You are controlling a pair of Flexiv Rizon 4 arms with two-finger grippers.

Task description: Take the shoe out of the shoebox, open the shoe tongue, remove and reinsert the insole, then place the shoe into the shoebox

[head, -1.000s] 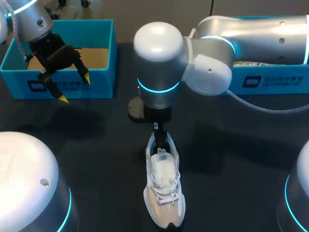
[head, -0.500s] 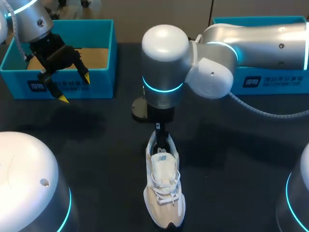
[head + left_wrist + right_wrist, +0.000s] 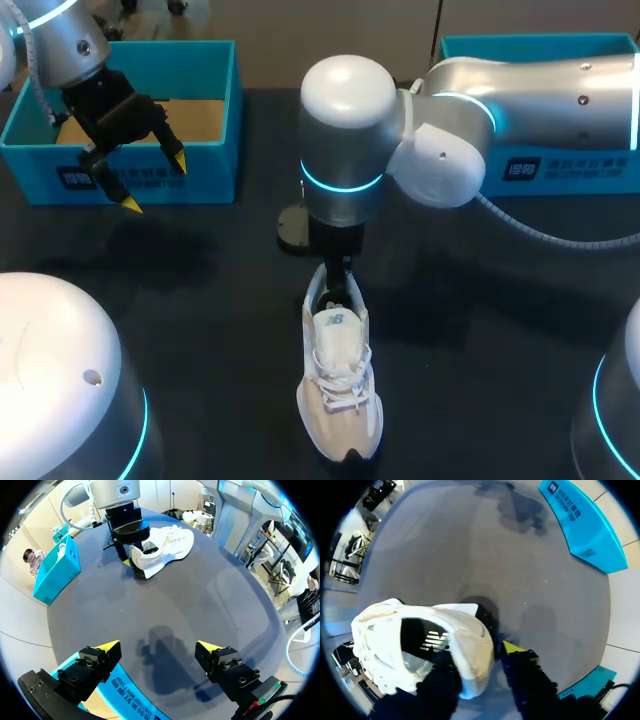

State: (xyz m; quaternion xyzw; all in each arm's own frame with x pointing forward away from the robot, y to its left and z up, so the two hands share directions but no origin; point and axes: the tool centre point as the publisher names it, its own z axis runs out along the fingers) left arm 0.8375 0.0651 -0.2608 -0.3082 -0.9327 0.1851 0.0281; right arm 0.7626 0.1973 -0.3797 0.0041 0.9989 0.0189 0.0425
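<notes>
**Containers.** The blue shoebox (image 3: pixel 150 185) stood at the upper left of the head view. Its brown floor was exposed, with no contents visible. A second blue box (image 3: pixel 560 170) stood at the upper right, its interior covered by the right arm (image 3: pixel 520 90). The left wrist view showed a white item inside it, which could not be identified.

**Shoe.** The white sneaker (image 3: pixel 340 395) lay on the dark table (image 3: pixel 200 300), lower centre, outside both boxes. Its long axis ran up and down the frame, toe toward the bottom edge and heel toward the top.

**Grippers.** The right gripper (image 3: pixel 477 667) sat at the heel collar. Whether it was clamped there could not be determined. The left gripper (image 3: pixel 150 180) hung in front of the shoebox, fingers spread wide and holding nothing.

**Change.** Over the last second the right arm's wrist shifted toward the right of the frame. The toe drew slightly up the frame. The left arm kept its position.
</notes>
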